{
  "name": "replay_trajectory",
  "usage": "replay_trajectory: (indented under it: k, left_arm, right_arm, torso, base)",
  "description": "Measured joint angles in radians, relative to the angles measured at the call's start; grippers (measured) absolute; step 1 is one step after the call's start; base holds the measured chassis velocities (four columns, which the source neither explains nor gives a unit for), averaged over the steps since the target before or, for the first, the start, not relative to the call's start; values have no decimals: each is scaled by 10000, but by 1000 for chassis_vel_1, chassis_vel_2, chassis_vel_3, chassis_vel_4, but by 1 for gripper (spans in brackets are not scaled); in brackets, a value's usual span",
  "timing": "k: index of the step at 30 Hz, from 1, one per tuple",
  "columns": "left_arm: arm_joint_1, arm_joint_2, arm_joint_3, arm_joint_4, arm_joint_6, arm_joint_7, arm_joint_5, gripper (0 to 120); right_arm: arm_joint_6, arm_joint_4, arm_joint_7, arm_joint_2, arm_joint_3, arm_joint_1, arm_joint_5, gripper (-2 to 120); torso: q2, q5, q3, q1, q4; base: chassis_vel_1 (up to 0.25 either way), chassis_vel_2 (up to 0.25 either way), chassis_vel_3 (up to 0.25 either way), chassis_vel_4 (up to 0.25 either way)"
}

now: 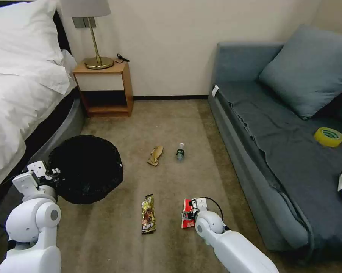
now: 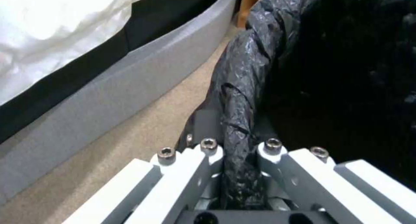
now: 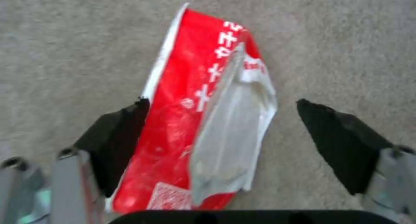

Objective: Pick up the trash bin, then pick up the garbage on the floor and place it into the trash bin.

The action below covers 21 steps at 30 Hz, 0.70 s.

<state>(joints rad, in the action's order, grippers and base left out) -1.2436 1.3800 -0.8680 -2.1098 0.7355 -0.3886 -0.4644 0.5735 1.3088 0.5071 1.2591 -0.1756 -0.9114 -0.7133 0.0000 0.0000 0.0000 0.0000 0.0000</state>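
Note:
The trash bin (image 1: 85,168), lined with a black bag, is at the left beside the bed. My left gripper (image 1: 51,174) is shut on its near rim. In the left wrist view the bagged rim (image 2: 242,87) runs between the fingers of that gripper (image 2: 238,146). My right gripper (image 1: 189,212) is low over the red-and-white snack wrapper (image 1: 186,222) on the carpet. It stands open (image 3: 221,120), with a black fingertip on each side of the wrapper (image 3: 173,120). More garbage lies on the floor: a brown-gold candy wrapper (image 1: 148,214), a tan paper scrap (image 1: 155,155) and a small clear bottle (image 1: 180,151).
The bed (image 1: 23,94) borders the left side and a grey sofa (image 1: 277,151) the right, with a yellow tape roll (image 1: 328,136) on its seat. A wooden nightstand (image 1: 104,89) with a lamp stands against the far wall. Open carpet lies between them.

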Motion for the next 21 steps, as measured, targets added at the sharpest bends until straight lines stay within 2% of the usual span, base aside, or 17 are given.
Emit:
replay_trajectory:
  k: [9, 11, 15, 16, 19, 20, 21]
  left_arm:
    - [-5, -101, -31, -45, 0, -4, -24, 4]
    - [-4, -106, -32, -45, 0, -4, -25, 4]
    - [6, -112, -28, -47, 0, -8, -31, 4]
    - [6, -112, -28, -47, 0, -8, -31, 4]
    - [22, -111, -23, -41, 0, -10, -31, 4]
    - [27, -111, -21, -36, 0, -10, -31, 4]
    - [45, -108, -15, -16, 0, -13, -30, 4]
  right_arm:
    - [-239, -425, -159, 86, 42, -34, 442, 66]
    - [-245, -436, -164, 90, 42, -36, 452, 65]
    - [-346, -572, -221, 111, 46, -43, 572, 51]
    - [-346, -572, -221, 111, 46, -43, 572, 51]
    - [-444, -599, -260, 103, 44, -49, 644, 35]
    - [-457, -599, -266, 97, 44, -55, 652, 33]
    - [-485, -589, -293, 74, 42, -82, 670, 25]
  torso:
    - [0, 0, 0, 0, 0]
    - [0, -1, 0, 0, 0]
    - [0, 0, 0, 0, 0]
    - [0, 0, 0, 0, 0]
    - [0, 0, 0, 0, 0]
    - [0, 0, 0, 0, 0]
    - [0, 0, 0, 0, 0]
  base:
    - [0, 0, 0, 0]
    - [0, 0, 0, 0]
    - [0, 0, 0, 0]
    - [0, 0, 0, 0]
    - [0, 0, 0, 0]
    - [0, 0, 0, 0]
    - [0, 0, 0, 0]
